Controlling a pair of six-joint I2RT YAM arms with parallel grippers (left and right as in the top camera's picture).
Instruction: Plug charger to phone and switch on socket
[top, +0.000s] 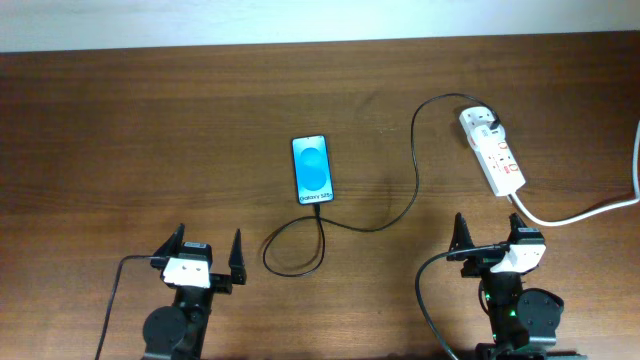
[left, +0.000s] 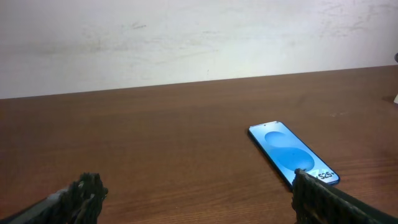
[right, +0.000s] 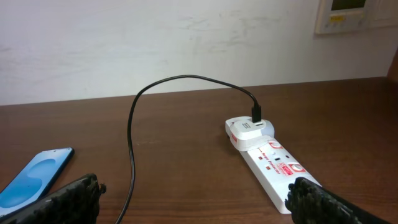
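Observation:
The phone (top: 312, 168) lies at the table's middle with its blue screen lit; it also shows in the left wrist view (left: 291, 152) and the right wrist view (right: 35, 175). The black charger cable (top: 405, 205) runs from the phone's near end, loops toward the front, then goes to an adapter (top: 482, 120) sitting in the white socket strip (top: 495, 152). In the right wrist view the cable (right: 132, 130) arcs up to the adapter (right: 250, 127) on the strip (right: 277, 168). My left gripper (top: 208, 252) and right gripper (top: 492, 236) are open and empty near the front edge.
The strip's thick white cord (top: 590, 210) runs off the table's right side. A pale wall stands behind the table's far edge. A white wall panel (right: 354, 14) shows at the top right of the right wrist view.

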